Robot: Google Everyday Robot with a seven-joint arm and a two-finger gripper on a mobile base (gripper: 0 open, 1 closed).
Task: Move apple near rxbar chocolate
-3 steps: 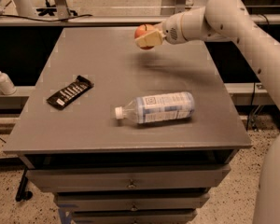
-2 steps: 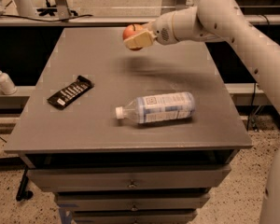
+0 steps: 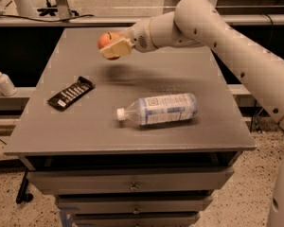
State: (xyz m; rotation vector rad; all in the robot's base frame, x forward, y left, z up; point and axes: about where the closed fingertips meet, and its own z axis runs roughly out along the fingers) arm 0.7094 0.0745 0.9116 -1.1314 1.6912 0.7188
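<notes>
The grey drawer cabinet (image 3: 217, 126) carries everything on its flat top, and the rxbar chocolate (image 3: 71, 93) lies on its left part, so I place the rest from that bar. My white arm (image 3: 236, 51) reaches in from the right of the bar, crossing above the far side of the top. The clear water bottle (image 3: 161, 109) lies on its side to the right of the bar and a little nearer the front edge, its white cap turned toward the bar but well apart from it. The bar itself is flat, black with white lettering, and set at a slant. My gripper (image 3: 112, 49) hangs in the air beyond the bar and to its right, clamped on the apple (image 3: 105, 39), whose red-orange top shows above the pale finger (image 3: 117, 47). The apple is clear of the surface, with a blurred shadow under it between itself and the bar.

I judge this to be the carry step: the apple is lifted and not yet set down. The next move calls for travelling toward the bar, lowering onto the bare surface just beside it without touching the wrapper, and letting go only once the apple rests, since a round fruit may roll
</notes>
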